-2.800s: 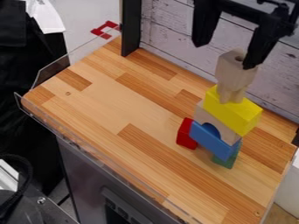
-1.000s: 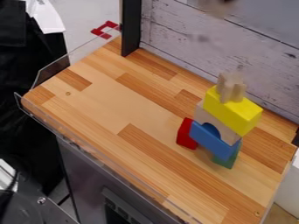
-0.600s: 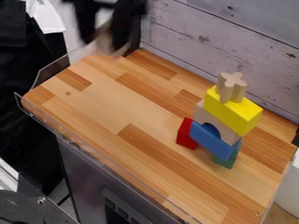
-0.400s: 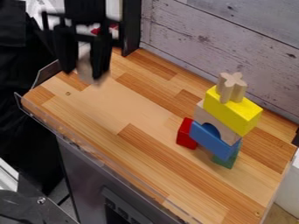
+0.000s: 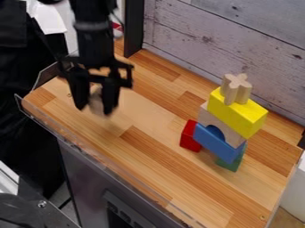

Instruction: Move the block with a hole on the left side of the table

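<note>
Item: my gripper (image 5: 95, 108), black, between nine and ten o'clock from the middle of the camera view, pointing down, clasping the pale block with a hole (image 5: 98, 101) between its two fingers. Whether that block touches the table (image 5: 161, 164), I cannot tell.
Item: a block stack at three o'clock. Star-shaped wooden block (image 5: 236, 89), upright, atop yellow block (image 5: 237, 111); pale arched block (image 5: 208, 116) beneath the yellow. Lower down, blue block (image 5: 216, 143), tilted; red block (image 5: 190, 137) at its ten o'clock, green block (image 5: 230, 164) at its five.
</note>
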`<state>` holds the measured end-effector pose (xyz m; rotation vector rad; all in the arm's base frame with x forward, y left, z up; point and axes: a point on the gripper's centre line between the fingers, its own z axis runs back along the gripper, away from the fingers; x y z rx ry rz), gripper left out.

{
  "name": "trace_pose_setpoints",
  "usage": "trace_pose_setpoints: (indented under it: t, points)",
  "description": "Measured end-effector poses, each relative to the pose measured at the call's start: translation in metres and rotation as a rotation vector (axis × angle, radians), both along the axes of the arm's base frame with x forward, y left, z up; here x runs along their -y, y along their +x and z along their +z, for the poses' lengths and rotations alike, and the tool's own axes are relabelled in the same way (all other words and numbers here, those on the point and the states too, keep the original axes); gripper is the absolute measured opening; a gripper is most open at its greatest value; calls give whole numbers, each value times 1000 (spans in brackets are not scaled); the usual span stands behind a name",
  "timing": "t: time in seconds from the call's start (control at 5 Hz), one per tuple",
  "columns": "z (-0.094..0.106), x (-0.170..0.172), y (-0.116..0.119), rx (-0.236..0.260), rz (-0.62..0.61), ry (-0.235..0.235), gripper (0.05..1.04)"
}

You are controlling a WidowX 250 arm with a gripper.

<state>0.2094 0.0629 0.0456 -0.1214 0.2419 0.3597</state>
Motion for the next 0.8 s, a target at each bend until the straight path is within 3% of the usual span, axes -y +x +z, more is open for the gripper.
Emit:
trace_pose_setpoints:
  t: [0.2,0.4,0.6,0.8]
  points:
    - [-21,8,5,-59,-33,8,557]
    - [-29,12,14,-77,-46,4,557]
    - [-27,13,14,-77,-21,-30,602]
    - [12,9,11,50,26,-30,917]
